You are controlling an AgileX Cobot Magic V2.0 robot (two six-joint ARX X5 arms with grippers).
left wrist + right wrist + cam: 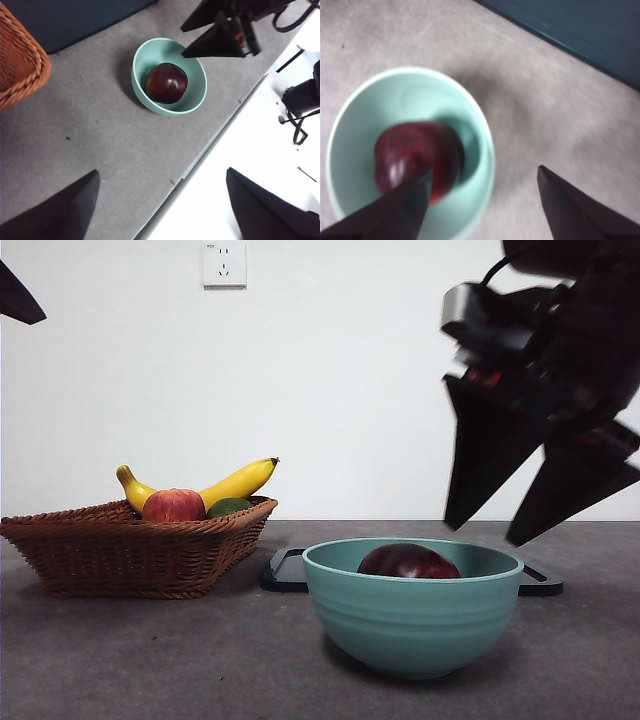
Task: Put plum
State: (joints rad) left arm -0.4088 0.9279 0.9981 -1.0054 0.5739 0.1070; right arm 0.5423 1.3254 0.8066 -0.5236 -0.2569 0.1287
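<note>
The dark maroon plum [407, 562] lies inside a teal bowl [412, 625] near the table's front; it also shows as plum [166, 83] in bowl [195, 100] and as plum [417, 159] in bowl [355, 120]. My right gripper [540, 515] hangs open above the bowl's right rim, nothing between its jaws; the same gripper [200, 37] appears in the left wrist view, and as gripper [482, 200] in its own. My left gripper [162, 205] is open, high over the table's front edge, away from the bowl.
A wicker basket [120, 550] at the left holds a banana [235, 483], a red apple [173, 505] and a small green fruit [228, 506]. A dark flat tray [285, 570] lies behind the bowl. The basket's rim [20, 65] shows in the left wrist view.
</note>
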